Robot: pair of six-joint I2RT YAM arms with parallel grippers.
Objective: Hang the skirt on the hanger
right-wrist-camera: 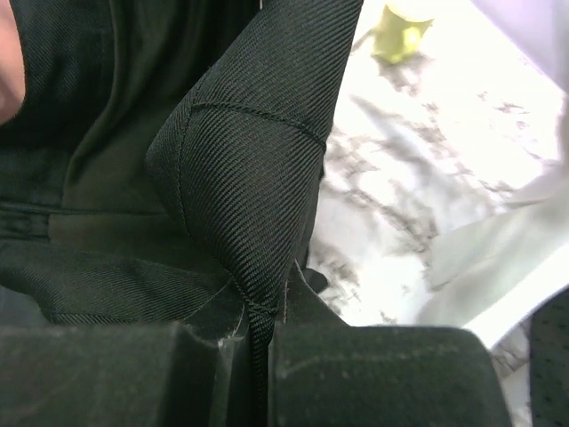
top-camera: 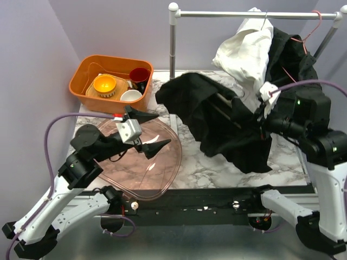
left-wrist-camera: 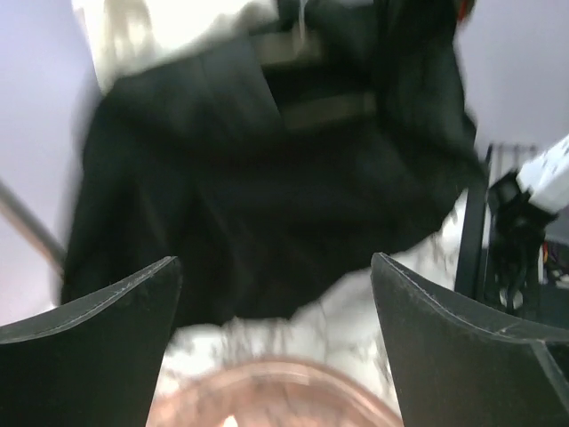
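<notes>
Skirt (top-camera: 217,122): black twill, held up above the marble table (top-camera: 190,173), centre to right.
Right gripper (right-wrist-camera: 260,334): clenched on a seamed fold of the skirt.
Left gripper (top-camera: 162,129): released, fingers spread wide, above a clear pink tray (top-camera: 162,179), near left.
Hanger (top-camera: 310,31): pink, on the far rail (top-camera: 227,14), right of a white cloth (top-camera: 244,51).
Orange bin (top-camera: 81,81): far left, holding cups.

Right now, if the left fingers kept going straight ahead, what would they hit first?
Most likely the skirt, which fills the view ahead between the open left fingers, though depth is hard to judge. The tray lies below their line.
</notes>
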